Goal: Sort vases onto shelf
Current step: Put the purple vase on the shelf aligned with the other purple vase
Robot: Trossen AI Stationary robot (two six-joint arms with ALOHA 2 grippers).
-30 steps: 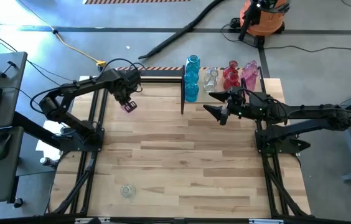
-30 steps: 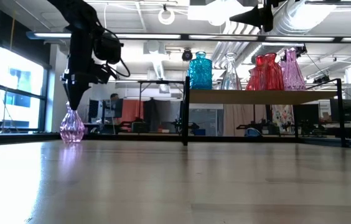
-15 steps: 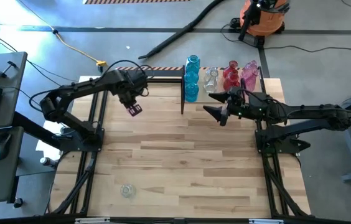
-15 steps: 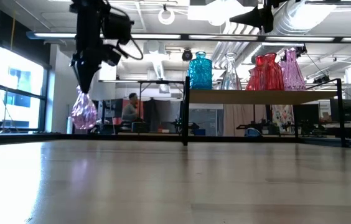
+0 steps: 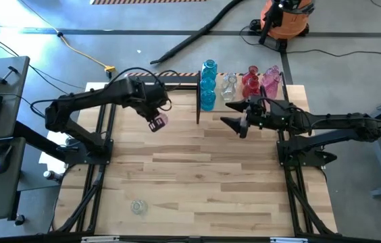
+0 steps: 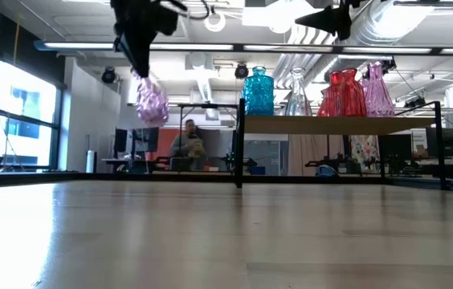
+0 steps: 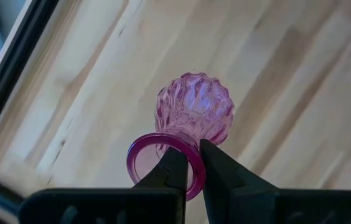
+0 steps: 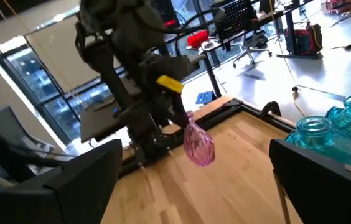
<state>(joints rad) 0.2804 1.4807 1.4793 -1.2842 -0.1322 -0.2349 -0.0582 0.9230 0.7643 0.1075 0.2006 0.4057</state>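
Now, nearest on the counter one clear vase waits alone. Farther off, the left gripper, jaws clamped on the rim of a pink vase, has lifted it off the wood and carried it toward the shelf. On the shelf stand several vases: three blue, the others clear, red and pink. The right gripper hovers beside it, jaws wide.

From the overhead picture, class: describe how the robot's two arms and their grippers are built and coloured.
Both arms are dark, slim, jointed tubes rising from black frames at the table's sides. The left gripper has black cables looping above its wrist. The right gripper ends in two tapering black fingers. The left arm bears a yellow marking.
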